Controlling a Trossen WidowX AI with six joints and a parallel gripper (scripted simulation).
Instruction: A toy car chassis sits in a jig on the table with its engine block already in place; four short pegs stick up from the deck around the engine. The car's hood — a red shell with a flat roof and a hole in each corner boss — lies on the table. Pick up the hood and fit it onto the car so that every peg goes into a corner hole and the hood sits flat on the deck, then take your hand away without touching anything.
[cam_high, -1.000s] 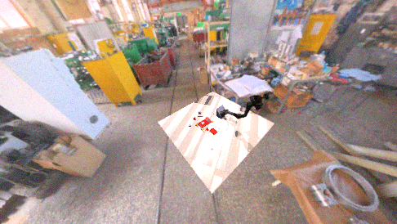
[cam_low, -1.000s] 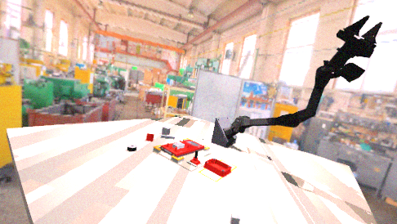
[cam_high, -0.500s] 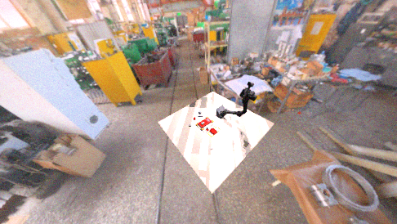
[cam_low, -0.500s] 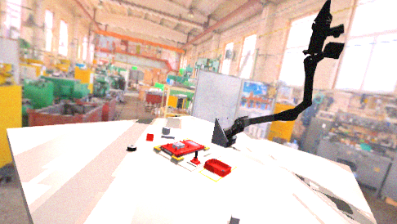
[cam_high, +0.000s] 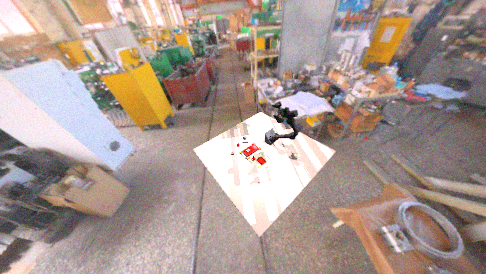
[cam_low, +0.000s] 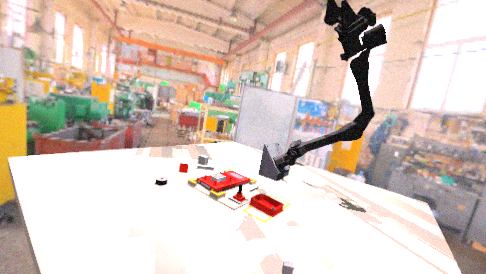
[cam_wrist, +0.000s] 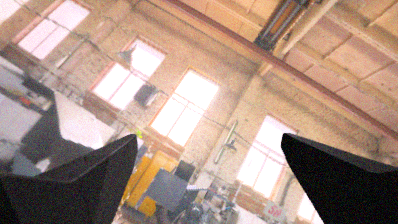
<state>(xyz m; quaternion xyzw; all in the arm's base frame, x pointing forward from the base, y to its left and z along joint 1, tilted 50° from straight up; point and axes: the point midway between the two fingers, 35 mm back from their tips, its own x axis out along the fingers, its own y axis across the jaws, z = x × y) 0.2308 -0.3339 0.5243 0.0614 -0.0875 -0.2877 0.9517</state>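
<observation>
The red chassis (cam_high: 251, 149) (cam_low: 232, 181) sits in its jig with yellow corners, left of the arm's base in the exterior view. The grey engine block (cam_low: 218, 177) is on its deck; the pegs are too small to make out. A red shell (cam_high: 261, 160) (cam_low: 267, 205), which looks like the hood, lies on the table inside a yellow outline beside the jig. Its hollow side appears to face up; its corner holes are not clear. My gripper (cam_low: 337, 6) (cam_wrist: 211, 140) is open and empty, raised high above the table, far from hood and chassis. The wrist view shows only the room between the fingers.
A red piece with a black post (cam_low: 240, 195) stands between jig and hood. A red cube (cam_low: 183, 168), a black round part (cam_low: 161, 181) and a grey block (cam_low: 203, 160) lie beyond the jig. Another grey block (cam_low: 288, 268) is near the front in the exterior view.
</observation>
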